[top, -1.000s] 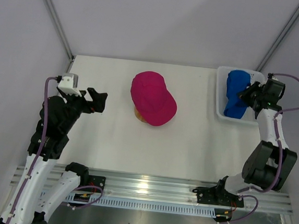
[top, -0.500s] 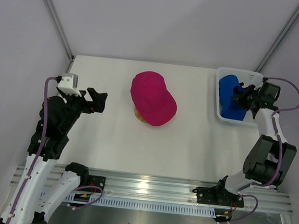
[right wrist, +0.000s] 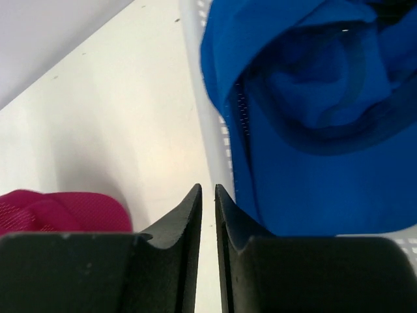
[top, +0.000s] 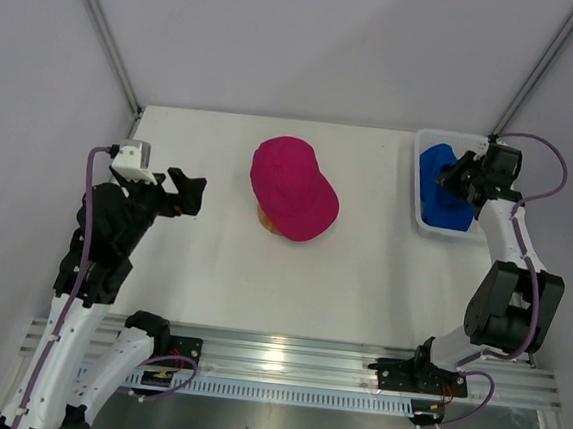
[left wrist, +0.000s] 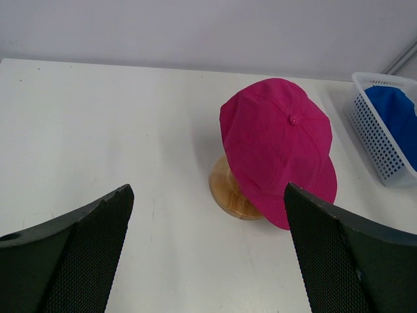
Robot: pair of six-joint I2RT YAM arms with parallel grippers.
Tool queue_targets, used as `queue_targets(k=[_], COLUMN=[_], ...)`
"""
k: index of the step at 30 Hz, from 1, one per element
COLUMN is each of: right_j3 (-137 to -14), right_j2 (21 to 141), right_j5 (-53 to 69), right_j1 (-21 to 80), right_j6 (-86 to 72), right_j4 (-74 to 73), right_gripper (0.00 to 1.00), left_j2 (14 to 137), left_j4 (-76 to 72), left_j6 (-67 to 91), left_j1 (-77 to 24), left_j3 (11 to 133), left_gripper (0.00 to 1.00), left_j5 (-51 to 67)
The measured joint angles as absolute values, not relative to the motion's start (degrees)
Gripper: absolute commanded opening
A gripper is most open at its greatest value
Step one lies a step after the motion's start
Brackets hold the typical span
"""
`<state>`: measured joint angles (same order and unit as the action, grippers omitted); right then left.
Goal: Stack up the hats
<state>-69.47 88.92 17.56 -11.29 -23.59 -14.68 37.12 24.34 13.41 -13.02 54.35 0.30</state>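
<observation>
A magenta-pink cap (top: 294,188) sits on the round wooden stand (top: 266,219) at mid-table; it also shows in the left wrist view (left wrist: 280,140) with the stand (left wrist: 229,193) under it. Blue caps (top: 439,193) lie bunched in the white mesh basket (top: 418,222); I cannot tell them apart. My right gripper (top: 458,179) hovers over the basket, its jaws almost touching with nothing between them (right wrist: 208,190), above the basket's left wall (right wrist: 210,111) and the blue fabric (right wrist: 313,130). My left gripper (top: 188,194) is wide open and empty (left wrist: 208,190), left of the stand.
The basket (left wrist: 378,147) stands at the table's far right corner, next to the right wall. Grey walls close in the back and sides. White table (top: 362,271) lies between the stand and the arm bases.
My right gripper has moved left over the basket. The blue fabric has shifted left and lies lower in it. The left arm has not moved.
</observation>
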Motion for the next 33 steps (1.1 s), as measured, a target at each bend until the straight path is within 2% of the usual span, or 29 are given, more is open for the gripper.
queue_targets(k=[3, 8, 13, 16, 21, 28, 33], right_j3=[-70.0, -69.9, -69.8, -69.8, -70.0, -70.9, -71.0], right_j2=[88.9, 88.7, 88.3, 88.3, 88.5, 89.3, 89.2], right_j5=[12.9, 8.2, 8.4, 8.8, 7.2, 1.2, -2.3], right_j1=[-10.7, -10.5, -10.2, -8.7, -5.4, -3.6, -3.1], right_j6=[-23.2, -22.4, -22.0, -21.9, -20.9, -19.2, -17.9], right_j4=[-16.0, -16.6, -16.6, -16.6, -17.1, -20.4, -21.4], right_gripper=[0.17, 0.22, 0.24, 0.28, 0.28, 0.45, 0.46], left_j2=[37.1, 37.1, 37.6, 37.9, 38.1, 38.3, 38.8], left_j4=[24.4, 24.4, 24.4, 24.4, 24.6, 24.6, 24.6], left_j6=[13.4, 13.4, 13.4, 13.4, 13.4, 13.3, 13.0], left_j1=[-13.0, -13.0, -13.0, -13.0, -13.0, -13.0, -13.0], left_j3=[54.3, 54.3, 54.3, 54.3, 54.3, 54.3, 54.3], left_gripper=[1.00, 1.00, 1.00, 0.99, 1.00, 0.99, 1.00], left_j5=[0.3, 0.3, 0.3, 0.3, 0.3, 0.3, 0.3])
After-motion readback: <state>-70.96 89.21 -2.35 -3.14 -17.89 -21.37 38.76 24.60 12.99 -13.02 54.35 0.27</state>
